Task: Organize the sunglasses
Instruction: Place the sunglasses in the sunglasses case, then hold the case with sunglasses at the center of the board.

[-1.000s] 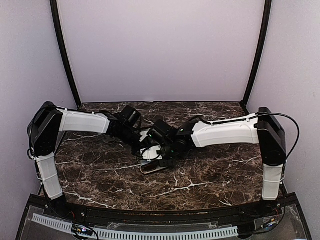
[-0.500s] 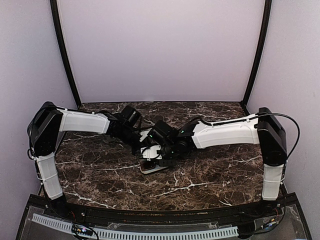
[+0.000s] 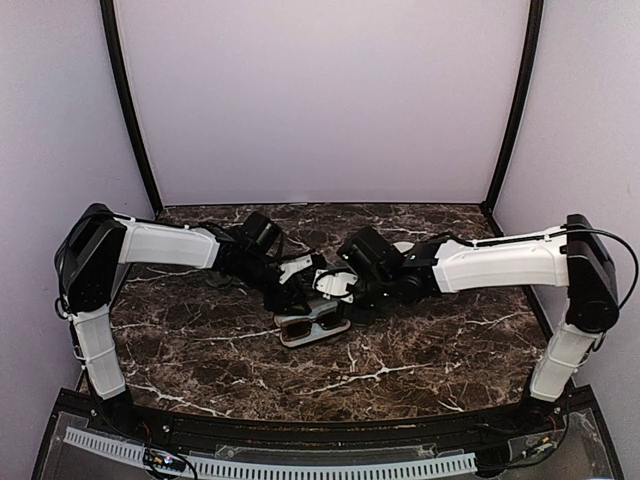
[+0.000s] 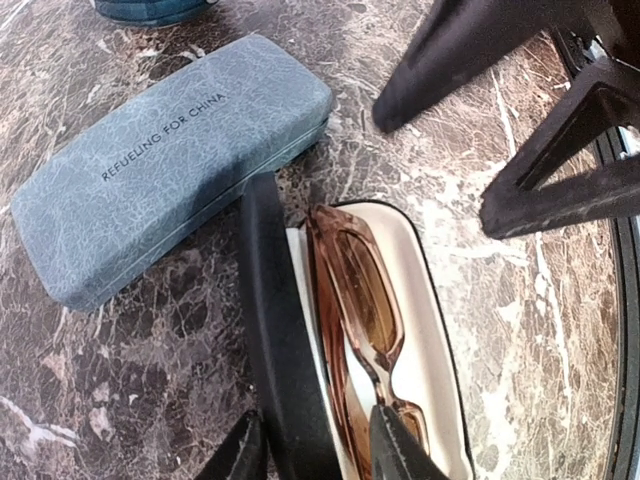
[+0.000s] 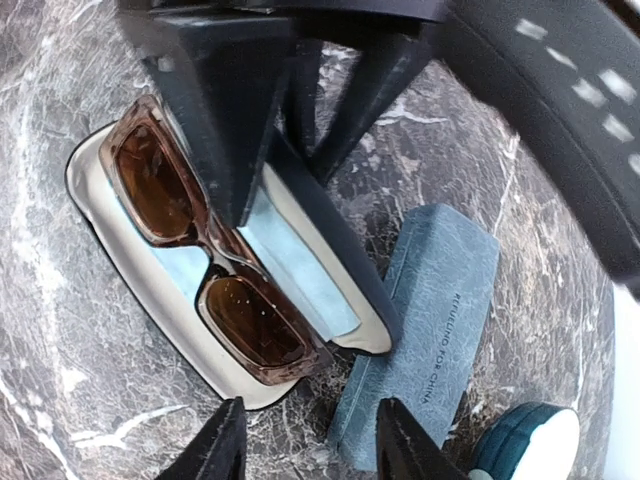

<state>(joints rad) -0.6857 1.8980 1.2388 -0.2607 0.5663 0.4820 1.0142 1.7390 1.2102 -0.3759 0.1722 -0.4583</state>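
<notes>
One pair of sunglasses (image 5: pixel 200 250), brown-framed with amber lenses, lies folded in an open black case (image 4: pixel 440 330) lined in cream. From above, the sunglasses (image 3: pixel 305 326) show in the case at mid-table. My left gripper (image 4: pixel 320 455) is closing on the case's raised black lid (image 4: pixel 270 330), one finger outside it and one inside over the glasses (image 4: pixel 360 290). My right gripper (image 5: pixel 305 450) is open and holds nothing. It hovers just past the case's end, over bare marble. In the top view the left gripper (image 3: pixel 300 290) and the right gripper (image 3: pixel 335 288) flank the case.
A shut blue-grey case (image 4: pixel 170 160) printed "REFUELING FOR CHINA" lies right behind the black case's lid, also in the right wrist view (image 5: pixel 430 320). A teal rounded object (image 5: pixel 525 440) sits beyond it. A pale blue cloth (image 5: pixel 290 250) lines the lid.
My right arm has drawn back to the right, away from the case, and its jaws have widened a little. The sunglasses now show in the case. The left arm has stayed put.
</notes>
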